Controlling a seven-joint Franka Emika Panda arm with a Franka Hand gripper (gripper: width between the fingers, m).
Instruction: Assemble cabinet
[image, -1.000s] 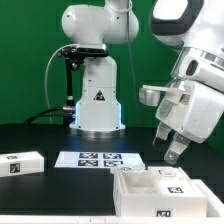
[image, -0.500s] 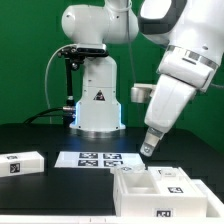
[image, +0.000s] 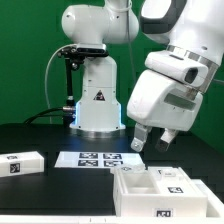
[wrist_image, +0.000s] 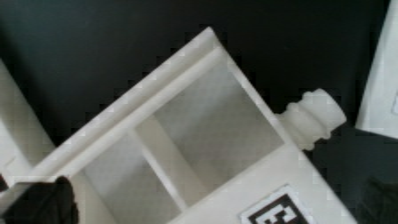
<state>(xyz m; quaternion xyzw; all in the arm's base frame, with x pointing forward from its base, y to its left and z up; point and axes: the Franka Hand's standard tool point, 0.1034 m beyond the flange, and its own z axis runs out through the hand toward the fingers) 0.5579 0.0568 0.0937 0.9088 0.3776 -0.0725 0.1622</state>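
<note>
The cabinet (image: 150, 190) is an open white box with an inner divider and tag markers, lying on the black table at the front of the exterior view's right. My gripper (image: 150, 143) hangs above and a little behind it, open and empty, touching nothing. The wrist view looks down into the cabinet (wrist_image: 196, 130): its walls, the divider, a small white knob (wrist_image: 317, 110) on one side and part of a tag show. Two dark fingertips show at the picture's edge. A separate white panel (image: 20, 163) with a tag lies at the exterior view's left.
The marker board (image: 95, 159) lies flat on the table between the panel and the cabinet. The white robot pedestal (image: 98, 100) with a black triangle logo stands behind it. A black stand with cables (image: 65, 70) rises at the back left.
The arm has swung from the exterior view's right towards the middle and the wrist has turned, so both fingers now show side by side above the cabinet. The parts on the table have not moved.
</note>
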